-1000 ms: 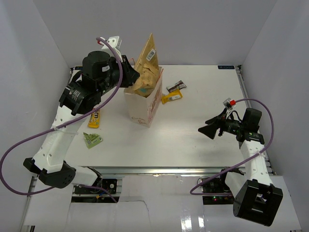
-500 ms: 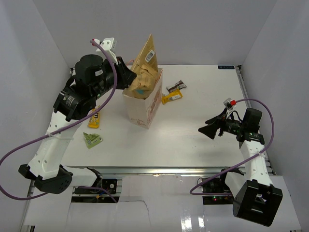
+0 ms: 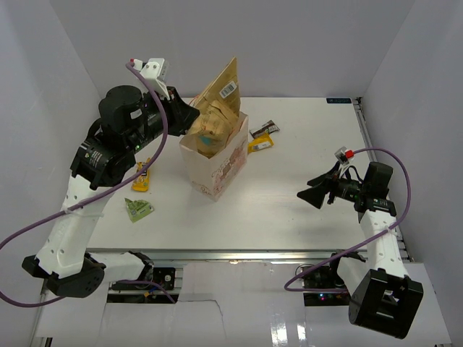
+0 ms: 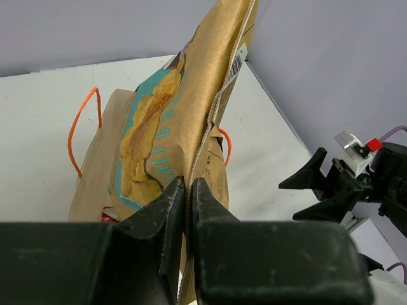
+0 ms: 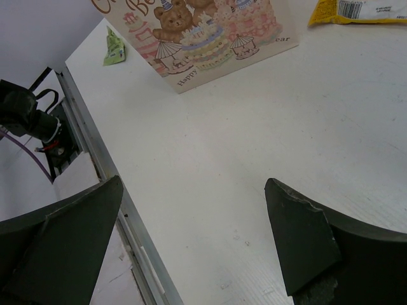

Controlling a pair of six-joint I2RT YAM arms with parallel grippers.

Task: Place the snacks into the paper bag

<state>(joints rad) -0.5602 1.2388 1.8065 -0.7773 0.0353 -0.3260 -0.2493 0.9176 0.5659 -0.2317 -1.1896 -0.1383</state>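
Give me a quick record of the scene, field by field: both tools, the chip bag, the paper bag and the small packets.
left tool: shut on the chip bag at its side seam
right tool: open, holding nothing, over bare table
chip bag: lower end inside the paper bag, top sticking out
paper bag: upright on the table
loose on table: green pouch; yellow wrapper beside dark bar

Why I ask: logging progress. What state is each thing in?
Chip bag: lower end in paper bag, top sticking out.
Paper bag: standing, open.
Left gripper: shut on chip bag.
Right gripper: open, empty.
Bar: flat on table.
Yellow wrapper: flat on table.
Green pouch: flat on table.
Orange-yellow packet: flat on table.
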